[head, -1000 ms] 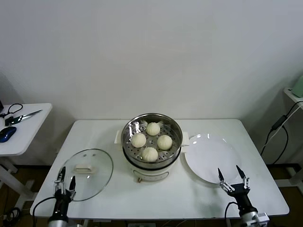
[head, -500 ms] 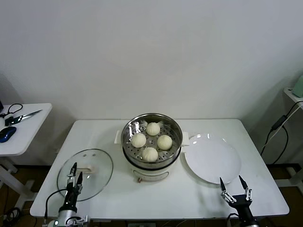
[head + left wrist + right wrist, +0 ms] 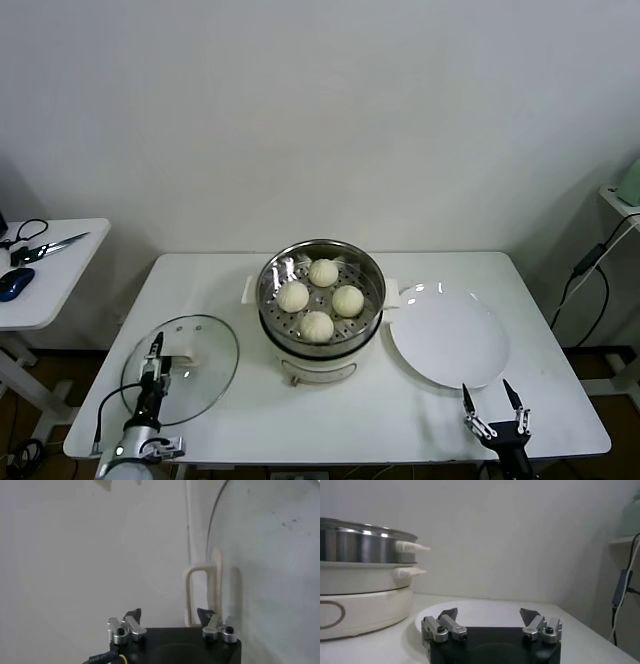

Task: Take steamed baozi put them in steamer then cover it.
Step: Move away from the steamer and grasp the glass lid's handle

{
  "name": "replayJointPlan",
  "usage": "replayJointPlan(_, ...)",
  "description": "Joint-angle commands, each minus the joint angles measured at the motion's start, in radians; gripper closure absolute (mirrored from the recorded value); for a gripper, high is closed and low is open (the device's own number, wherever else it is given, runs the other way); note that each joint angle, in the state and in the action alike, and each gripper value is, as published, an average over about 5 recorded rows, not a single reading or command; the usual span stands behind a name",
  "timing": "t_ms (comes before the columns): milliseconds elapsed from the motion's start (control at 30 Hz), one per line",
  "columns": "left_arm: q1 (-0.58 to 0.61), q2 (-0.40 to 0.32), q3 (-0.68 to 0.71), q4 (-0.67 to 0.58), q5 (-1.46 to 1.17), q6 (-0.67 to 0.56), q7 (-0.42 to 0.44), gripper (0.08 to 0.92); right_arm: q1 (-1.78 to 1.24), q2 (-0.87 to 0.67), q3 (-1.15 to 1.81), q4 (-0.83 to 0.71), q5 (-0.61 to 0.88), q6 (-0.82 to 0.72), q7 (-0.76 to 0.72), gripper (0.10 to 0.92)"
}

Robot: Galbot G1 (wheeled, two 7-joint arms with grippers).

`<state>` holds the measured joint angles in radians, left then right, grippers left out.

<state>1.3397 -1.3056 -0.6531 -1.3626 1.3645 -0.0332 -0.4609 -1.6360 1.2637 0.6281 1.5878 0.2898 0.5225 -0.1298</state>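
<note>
Head view: round clear glass cover (image 3: 181, 368) lies flat on the table beside the steel steamer (image 3: 320, 300) — rigid, breakable, slick. Left gripper (image 3: 153, 363) hovers over it.

Left wrist view: cream handle (image 3: 202, 596) between parted jaws — the likeliest hold.

Right wrist view: right gripper (image 3: 490, 615) idle, spread.

The left gripper (image 3: 155, 362) hangs low at the robot's left front, its arm rising from below and its fingers pointing forward and away from the body. Seen from the head, the two fingers stand close together; the left wrist view shows a gap between the fingertips. The right gripper (image 3: 493, 413) sits low at the right front, fingers spread wide, pointing forward.
</note>
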Motion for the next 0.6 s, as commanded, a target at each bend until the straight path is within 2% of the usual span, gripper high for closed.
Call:
replayJointPlan(33,-0.047,0.004,0.002,0.035,0.007,0.002,-0.001,0.328,-0.005,0.005,-0.002,0.0,-0.011,0.007,0.0,0.203)
replayJointPlan(600,-0.013,-0.007,-0.002,0.044,0.008,-0.011,-0.011,0.812,0.0,0.009,0.001,0.011,-0.03,0.004,0.011,0.203)
